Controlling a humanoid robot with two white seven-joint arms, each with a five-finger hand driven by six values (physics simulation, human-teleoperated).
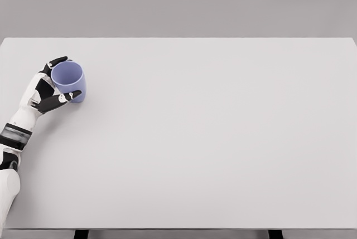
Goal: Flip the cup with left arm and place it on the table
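fingers (56, 102) of left hand (44, 86) around one purple cup (70, 80) on table (212, 138)

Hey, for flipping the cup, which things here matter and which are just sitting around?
Part of the job:
small lilac-blue plastic cup
left hand, fingers around the cup
white rectangular table, where the cup goes

Just lying about:
nothing else in view

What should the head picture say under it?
Left hand grips a purple cup, mouth up, on the white table.
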